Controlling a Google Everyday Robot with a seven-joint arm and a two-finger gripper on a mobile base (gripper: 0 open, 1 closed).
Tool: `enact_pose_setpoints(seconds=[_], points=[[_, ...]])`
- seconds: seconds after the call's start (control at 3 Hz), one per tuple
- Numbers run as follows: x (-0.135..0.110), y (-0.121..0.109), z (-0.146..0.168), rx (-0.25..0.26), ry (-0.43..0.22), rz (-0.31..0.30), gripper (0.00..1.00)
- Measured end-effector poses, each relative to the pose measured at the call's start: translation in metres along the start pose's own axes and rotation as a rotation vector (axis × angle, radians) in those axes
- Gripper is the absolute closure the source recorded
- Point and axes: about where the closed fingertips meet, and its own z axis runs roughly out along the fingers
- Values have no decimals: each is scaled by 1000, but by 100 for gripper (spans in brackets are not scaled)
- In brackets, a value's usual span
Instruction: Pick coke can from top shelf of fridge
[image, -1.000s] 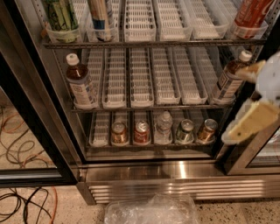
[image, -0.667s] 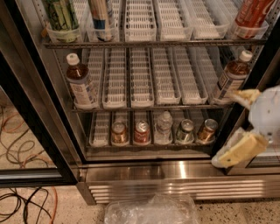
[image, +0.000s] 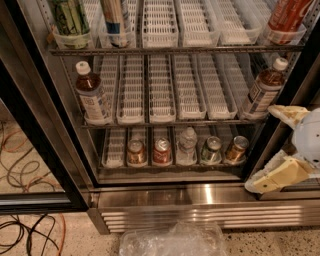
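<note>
The coke can (image: 286, 15), red with white lettering, stands in a white tray at the far right of the top shelf (image: 175, 50) of the fridge (image: 200, 212); its top is cut off by the picture's edge. My gripper (image: 276, 146) is low at the right edge, in front of the fridge's right door frame, well below the can. It is open and empty, its cream fingers (image: 274, 178) wide apart.
A green can (image: 70, 17) and a blue-white can (image: 116, 17) stand at the top shelf's left. Brown tea bottles (image: 92, 97) (image: 262, 90) are on the middle rack. Short cans and a clear bottle (image: 186, 145) line the bottom rack. A plastic bag (image: 172, 240) and cables (image: 25, 150) lie on the floor.
My gripper has sunk lower along the right edge, from the middle rack's height to the bottom rack's. Both fingers now show, spread apart. The drinks have not moved.
</note>
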Motion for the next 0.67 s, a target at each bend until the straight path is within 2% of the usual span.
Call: enact_pose_setpoints(seconds=[0.33,0.67], points=[[-10,0,8,-6,-49,45,0],[-46,-9,41,-8,-195,167,0]])
